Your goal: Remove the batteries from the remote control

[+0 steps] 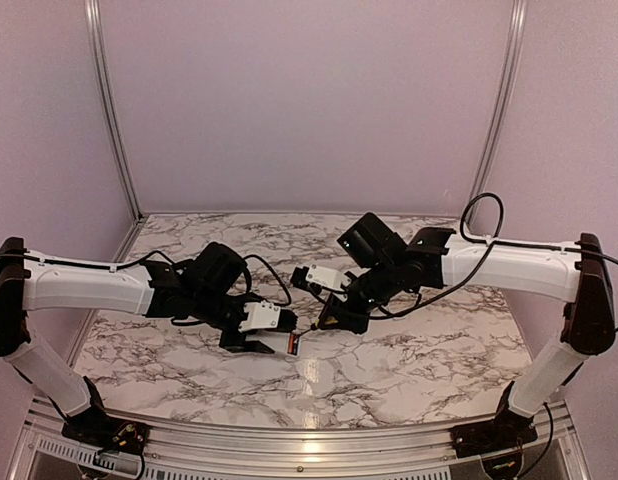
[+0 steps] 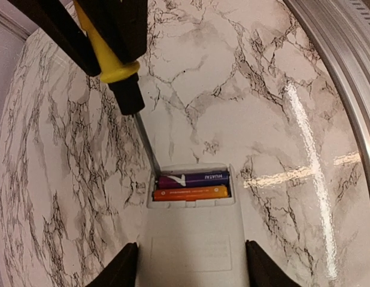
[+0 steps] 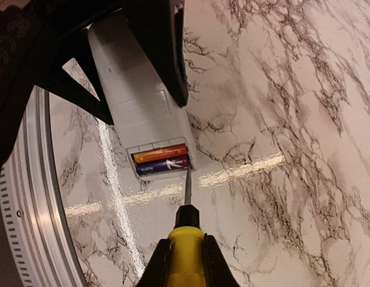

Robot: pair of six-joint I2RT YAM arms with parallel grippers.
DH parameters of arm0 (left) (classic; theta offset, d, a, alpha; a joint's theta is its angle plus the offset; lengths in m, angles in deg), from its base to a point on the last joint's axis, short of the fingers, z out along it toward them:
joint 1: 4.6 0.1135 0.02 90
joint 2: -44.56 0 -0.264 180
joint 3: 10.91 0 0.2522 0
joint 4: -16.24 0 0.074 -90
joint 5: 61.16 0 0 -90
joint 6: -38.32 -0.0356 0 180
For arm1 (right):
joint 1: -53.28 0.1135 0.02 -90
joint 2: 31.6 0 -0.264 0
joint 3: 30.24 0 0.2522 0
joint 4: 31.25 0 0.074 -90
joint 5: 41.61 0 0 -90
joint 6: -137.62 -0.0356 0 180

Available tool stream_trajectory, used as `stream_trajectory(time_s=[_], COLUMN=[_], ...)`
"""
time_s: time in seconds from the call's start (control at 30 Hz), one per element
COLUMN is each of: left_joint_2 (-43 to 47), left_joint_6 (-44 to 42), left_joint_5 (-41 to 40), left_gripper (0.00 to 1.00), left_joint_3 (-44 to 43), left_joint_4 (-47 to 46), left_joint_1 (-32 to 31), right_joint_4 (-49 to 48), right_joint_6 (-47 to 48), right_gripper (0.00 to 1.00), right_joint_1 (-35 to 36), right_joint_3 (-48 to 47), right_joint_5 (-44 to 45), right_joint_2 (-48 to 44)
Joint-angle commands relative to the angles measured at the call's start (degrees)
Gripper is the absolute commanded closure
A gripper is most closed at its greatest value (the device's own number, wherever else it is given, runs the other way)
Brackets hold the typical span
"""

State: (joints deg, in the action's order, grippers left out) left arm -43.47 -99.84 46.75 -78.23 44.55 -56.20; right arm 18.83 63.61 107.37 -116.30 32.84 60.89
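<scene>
My left gripper point(image 2: 191, 266) is shut on the white remote control point(image 2: 194, 239), one black finger point(image 2: 122, 269) on each long side. The open battery bay faces up at its far end and holds two batteries side by side, an orange one point(image 2: 191, 193) and a purple one point(image 2: 194, 179). My right gripper point(image 3: 185, 266) is shut on a yellow-handled screwdriver point(image 3: 186, 239). Its thin metal tip touches the bay corner beside the purple battery point(image 3: 164, 165). In the top view both grippers meet at mid-table, left point(image 1: 257, 330) and right point(image 1: 339, 312).
The marble tabletop point(image 1: 409, 350) lies under both arms. A metal rail point(image 1: 309, 440) runs along the near edge. Purple walls and metal posts point(image 1: 114, 110) close off the back and sides.
</scene>
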Motion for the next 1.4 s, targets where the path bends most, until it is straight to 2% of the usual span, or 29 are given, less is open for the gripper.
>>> stream_trajectory(time_s=[0.0, 0.5, 0.73, 1.1, 1.37], left_joint_2=[0.98, 1.34, 0.98, -1.31, -1.94], left_joint_6=[-2.37, -7.64, -11.35, -18.87, -21.63], left_joint_5=[1.55, 4.19, 3.24, 0.09, -2.27], left_gripper=[1.0, 1.0, 1.0, 1.0, 1.0], left_joint_3=[-1.63, -1.31, -0.89, -2.27, -2.71], left_joint_4=[-9.92, -9.23, -9.04, -5.84, -5.47], left_joint_1=[0.78, 3.36, 4.06, 4.86, 5.76], right_joint_4=[3.2, -0.53, -1.07, 2.74, 2.41], right_joint_6=[0.44, 2.08, 4.43, 9.84, 10.28], right_gripper=[1.0, 1.0, 1.0, 1.0, 1.0], right_joint_1=[0.58, 0.58, 0.5, 0.47, 0.82], right_joint_3=[-0.39, -2.37, -3.14, -10.23, -12.56], right_joint_5=[-4.98, -14.45, -16.01, -18.44, -20.69], right_joint_2=[2.84, 5.72, 7.37, 14.47, 16.17])
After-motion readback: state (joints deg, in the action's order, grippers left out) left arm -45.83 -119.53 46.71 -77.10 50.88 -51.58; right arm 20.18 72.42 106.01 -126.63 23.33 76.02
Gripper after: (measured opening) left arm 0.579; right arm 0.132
